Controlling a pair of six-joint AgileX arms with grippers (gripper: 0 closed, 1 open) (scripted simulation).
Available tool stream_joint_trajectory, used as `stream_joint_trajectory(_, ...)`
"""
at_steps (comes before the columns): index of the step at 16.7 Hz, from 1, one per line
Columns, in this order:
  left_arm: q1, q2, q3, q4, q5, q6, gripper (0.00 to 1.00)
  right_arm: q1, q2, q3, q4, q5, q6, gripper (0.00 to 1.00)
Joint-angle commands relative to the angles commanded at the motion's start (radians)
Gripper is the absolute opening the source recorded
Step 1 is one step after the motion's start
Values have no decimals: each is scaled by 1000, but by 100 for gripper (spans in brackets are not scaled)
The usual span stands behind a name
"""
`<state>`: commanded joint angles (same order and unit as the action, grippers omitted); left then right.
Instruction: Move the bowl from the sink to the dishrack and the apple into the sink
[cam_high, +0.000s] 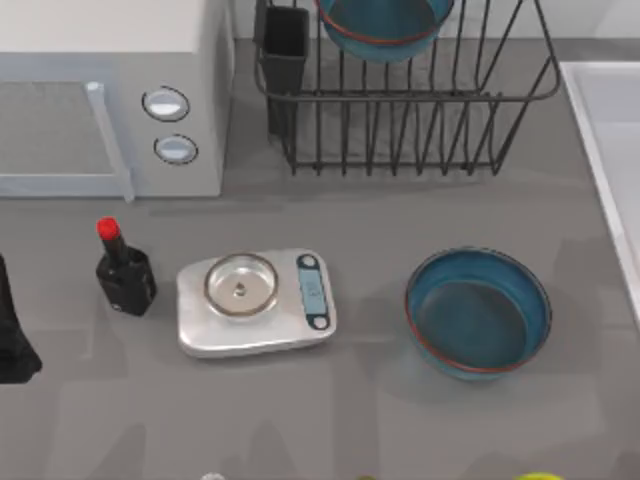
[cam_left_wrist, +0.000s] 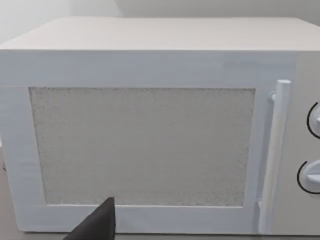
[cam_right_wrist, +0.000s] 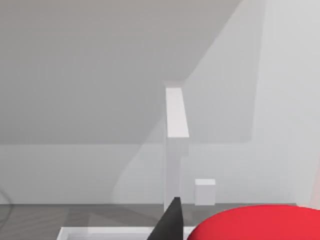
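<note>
- A dark part of the left arm was seen at the table's left edge, at about 9 o'clock from the scale; its wrist camera was pointed at the microwave door. One dark fingertip was visible there, and it cannot be told if the left gripper was open or closed.
- In the right wrist view, one dark fingertip was seen just beside the apple, above the pale rim of the sink. Whether the right gripper was clamped on the apple cannot be told.
- The table was a flat grey surface, and a plain pale wall was seen behind the sink.
- One bowl, teal-blue with a thin red-brown rim, was placed inside the dishrack, at 12 o'clock on the table.
- A second, identical bowl was standing upright on the table, at 3 o'clock from the scale.
- The dishrack was made of black wire with upright bars, and a black rectangular cup was fixed at its left corner.
- The sink was seen partly at the right edge, white-grey with a raised rim.
- The scale was silver with a round metal pan, and a black bottle with a red cap was standing at its 9 o'clock.
</note>
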<state>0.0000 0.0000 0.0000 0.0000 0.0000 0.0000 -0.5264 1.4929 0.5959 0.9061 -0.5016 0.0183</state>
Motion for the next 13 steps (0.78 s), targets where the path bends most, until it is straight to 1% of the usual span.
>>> stream_joint_trajectory(5,0,0,0,0,0,0,100,4,7,3,0,1,2,0)
stream_joint_trajectory(7,0,0,0,0,0,0,100,0,42,0,35,2,2,0)
stream_joint_trajectory(10,0,0,0,0,0,0,100,-4,170,-15,168,0,1,0)
stream_joint_trajectory(13,0,0,0,0,0,0,100,-7,351,-40,380,-1,1,0)
